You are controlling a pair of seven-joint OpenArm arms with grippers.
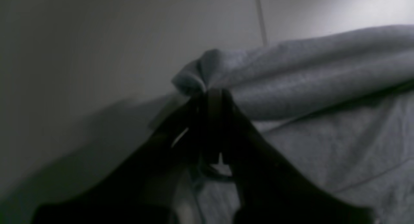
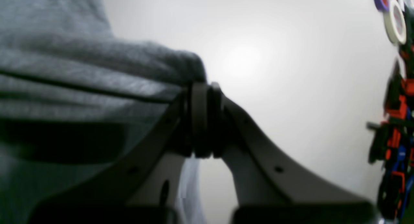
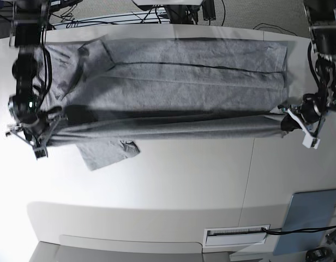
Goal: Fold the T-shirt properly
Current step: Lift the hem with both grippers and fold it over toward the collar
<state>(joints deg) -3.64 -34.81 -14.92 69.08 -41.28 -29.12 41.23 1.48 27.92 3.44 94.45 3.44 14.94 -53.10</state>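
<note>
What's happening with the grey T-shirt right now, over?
Left gripper and right gripper both shut on grey T-shirt. Near edge stretched between them, one sleeve poking out beneath. Nothing seen in the way.

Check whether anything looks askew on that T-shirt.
Yes: a flap of the grey T-shirt sticks out at an angle below the edge stretched between the grippers, near the right gripper, breaking its otherwise straight line.

In these three pictures we are not able to read any text, label, brand, number or sign. We looked with care in each view, and we find no letter or figure that is readable for us.
</note>
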